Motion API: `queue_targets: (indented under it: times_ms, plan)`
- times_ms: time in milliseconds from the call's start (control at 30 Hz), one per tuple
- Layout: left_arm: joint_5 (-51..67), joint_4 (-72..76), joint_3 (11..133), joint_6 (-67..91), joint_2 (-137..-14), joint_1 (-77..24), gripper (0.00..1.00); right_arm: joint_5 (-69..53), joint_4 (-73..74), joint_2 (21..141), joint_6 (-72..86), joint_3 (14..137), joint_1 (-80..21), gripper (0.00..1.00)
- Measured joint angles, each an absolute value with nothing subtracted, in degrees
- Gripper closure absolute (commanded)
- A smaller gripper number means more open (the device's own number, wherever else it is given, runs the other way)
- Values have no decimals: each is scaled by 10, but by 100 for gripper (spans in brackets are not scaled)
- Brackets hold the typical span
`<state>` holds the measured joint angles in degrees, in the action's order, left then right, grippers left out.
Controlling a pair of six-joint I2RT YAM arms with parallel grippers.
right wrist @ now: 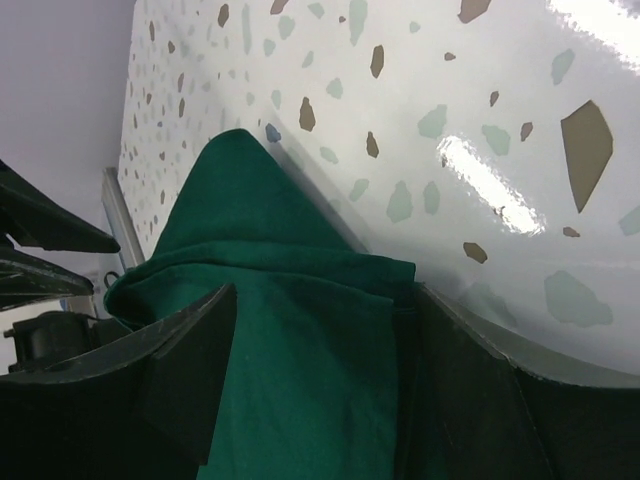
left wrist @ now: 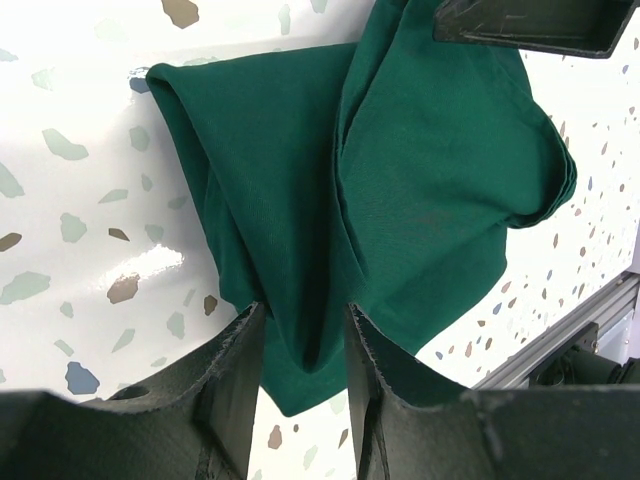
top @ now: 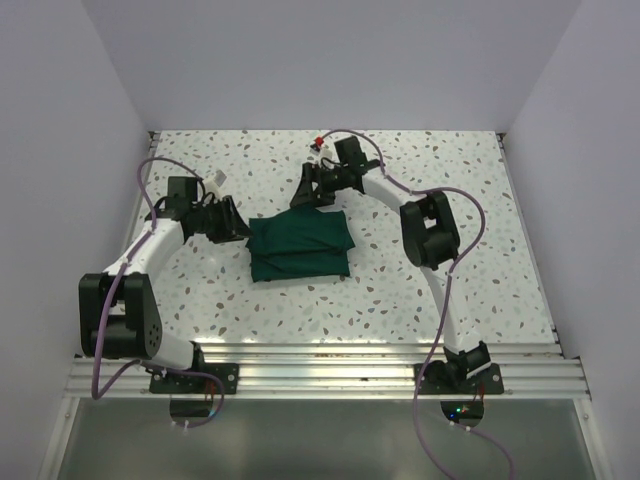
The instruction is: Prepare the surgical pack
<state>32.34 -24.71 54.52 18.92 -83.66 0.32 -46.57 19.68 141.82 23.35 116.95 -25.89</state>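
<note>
The surgical pack shows as a dark green drape [top: 300,250], folded into a bundle in the middle of the speckled table. My left gripper [top: 243,228] is at the bundle's left edge. In the left wrist view a fold of the drape [left wrist: 420,160] runs between the fingers, and the left gripper [left wrist: 303,315] is partly open around it. My right gripper [top: 308,195] is at the bundle's far edge, where a flap is raised. In the right wrist view the right gripper [right wrist: 325,300] stands wide open, and the drape [right wrist: 300,360] fills the gap between its fingers.
A small white camera mount sits behind the left gripper. An aluminium rail [top: 320,365] runs along the near table edge. White walls close in the table on the left, right and back. The right gripper's finger [left wrist: 530,25] shows at the top of the left wrist view.
</note>
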Motion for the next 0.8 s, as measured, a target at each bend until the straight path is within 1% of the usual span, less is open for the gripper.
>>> queue_targets:
  times_ms: [300,333,433,567,633,733,800]
  plan:
    - [324,-247,545,189,-834,4,60,-478,188,1418,235,1140,-264,34]
    - [324,-247,545,189,-833,4,60,-479,188,1418,235,1138,-266,37]
    - [324,-248,545,189,-827,5,60,-484,186,1418,239,1138,-267,42]
    - [326,-247,545,189,-823,8,60,-492,178,1410,252,1129,-267,43]
    - [328,-247,545,189,-822,10,60,-496,170,1398,265,1115,-268,48]
    - [328,-247,545,189,-822,12,60,-505,171,1382,275,1111,-270,53]
    - [328,-247,545,189,-821,12,60,-508,171,1368,279,1107,-274,54]
